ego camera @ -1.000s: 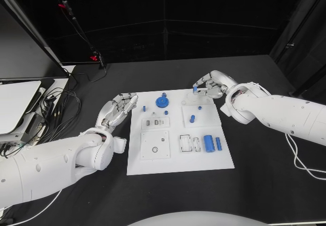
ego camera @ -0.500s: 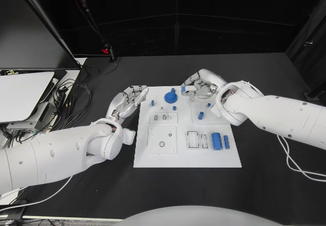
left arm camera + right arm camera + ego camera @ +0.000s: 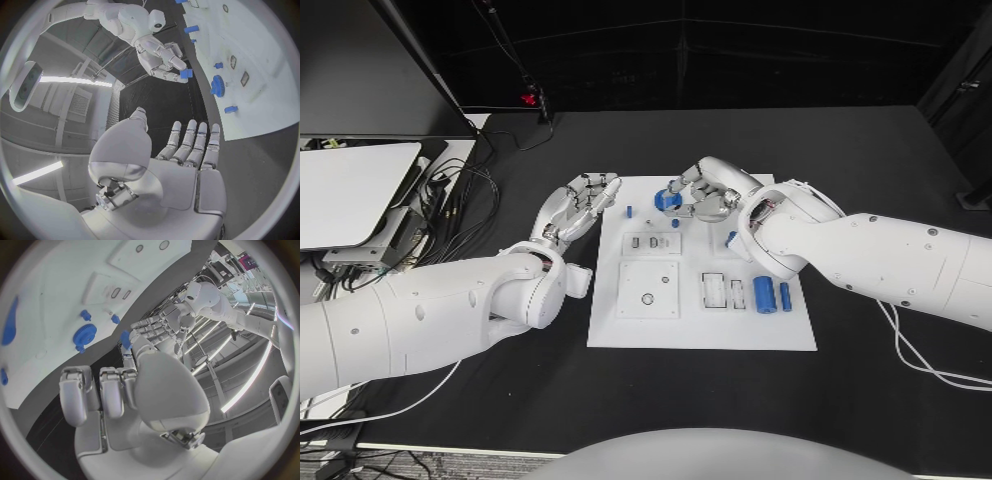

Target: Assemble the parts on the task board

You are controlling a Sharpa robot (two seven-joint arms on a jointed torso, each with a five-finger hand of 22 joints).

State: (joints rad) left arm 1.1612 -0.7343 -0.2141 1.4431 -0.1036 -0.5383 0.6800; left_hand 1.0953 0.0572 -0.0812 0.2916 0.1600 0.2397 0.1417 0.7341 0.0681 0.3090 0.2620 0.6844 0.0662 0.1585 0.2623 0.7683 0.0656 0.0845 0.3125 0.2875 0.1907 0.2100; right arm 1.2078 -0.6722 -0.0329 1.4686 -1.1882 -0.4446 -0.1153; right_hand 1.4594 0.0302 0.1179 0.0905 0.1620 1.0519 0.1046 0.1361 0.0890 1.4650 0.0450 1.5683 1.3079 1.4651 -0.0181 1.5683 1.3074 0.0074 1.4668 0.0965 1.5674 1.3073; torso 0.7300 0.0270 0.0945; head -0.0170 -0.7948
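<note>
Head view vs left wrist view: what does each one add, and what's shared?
Head view: cables on the table left of the task board. Left wrist view: a small blue part pinched by the right hand. Both: the board, the blue gear on it, and the left hand beside the board, fingers straight and holding nothing.
</note>
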